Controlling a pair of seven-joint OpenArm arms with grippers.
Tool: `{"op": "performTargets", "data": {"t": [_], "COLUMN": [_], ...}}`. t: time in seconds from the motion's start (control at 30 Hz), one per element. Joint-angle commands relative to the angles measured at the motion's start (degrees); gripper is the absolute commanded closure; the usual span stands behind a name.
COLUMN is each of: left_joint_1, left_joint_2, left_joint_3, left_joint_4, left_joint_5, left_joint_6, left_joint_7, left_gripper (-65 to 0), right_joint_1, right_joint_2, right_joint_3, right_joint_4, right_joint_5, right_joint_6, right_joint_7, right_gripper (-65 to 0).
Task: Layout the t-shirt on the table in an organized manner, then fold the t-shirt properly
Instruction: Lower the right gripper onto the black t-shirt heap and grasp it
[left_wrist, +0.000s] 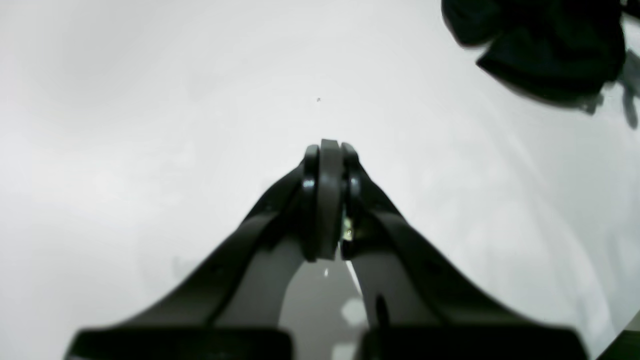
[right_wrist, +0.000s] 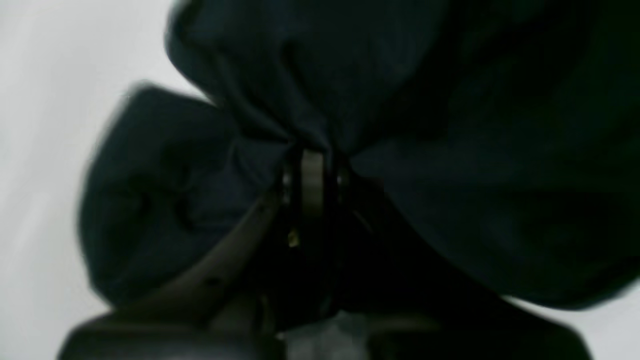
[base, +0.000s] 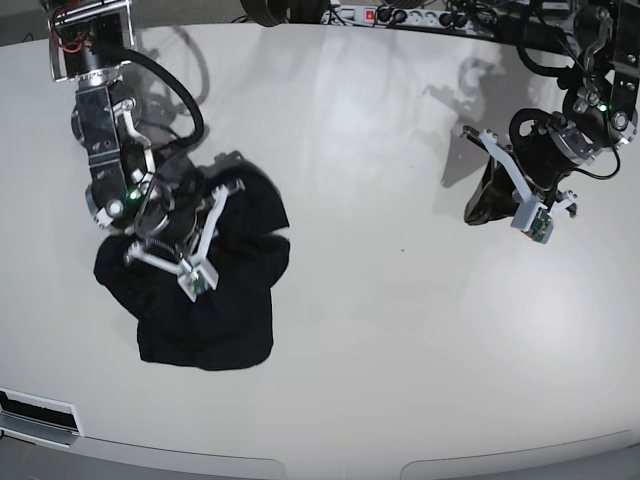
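Fabric gathers into a pinch between the right jaws, which are closed on a fold of the t-shirt; black cloth bunches above and to both sides of them. Around that grip the garment lies crumpled on the desk, so neither spreading nor folding looks done. The left jaws are pressed together on nothing, over bare surface, with the shirt well apart from them, far off to their upper right. Sleeves, collar and tag cannot be made out in the heap, and the right wrist view is dark and blurred.
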Motion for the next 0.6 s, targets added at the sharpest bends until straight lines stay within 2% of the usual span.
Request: {"op": "performTargets", "data": {"t": [0.0, 0.2, 0.33, 0.43, 0.57], "left_joint_1": [-0.26, -0.11, -0.17, -0.15, -0.17], "left_joint_2": [-0.83, -1.29, -1.27, -1.25, -1.22], "left_joint_3": [-0.37, -0.37, -0.37, -0.37, -0.37], "left_joint_4": [0.92, 0.92, 0.92, 0.92, 0.92], "left_joint_5": [-0.66, 1.4, 1.2, 0.98, 0.96], "left_joint_6": [-0.2, -0.17, -0.2, -0.22, -0.22], "left_joint_7": [-1.33, -1.03, -1.03, -1.01, -1.03], "left_gripper": [0.0, 0.0, 0.0, 0.0, 0.0], "right_joint_1": [2.1, 2.16, 1.73, 1.73, 1.75], "right_joint_2": [0.94, 1.79, 1.62, 1.57, -0.24], "right_joint_3": [1.01, 8.2, 12.68, 13.73, 13.62], "right_joint_4": [4.39, 25.27, 30.77, 31.15, 31.15], "right_joint_5": [2.97, 17.9, 31.95, 42.42, 48.17], "right_joint_6": [1.22, 10.86, 18.59, 18.59, 18.59], "right_joint_7": [2.1, 0.11, -1.62, -4.76, -5.68], "right_gripper": [0.0, 0.0, 0.0, 0.0, 0.0]}}
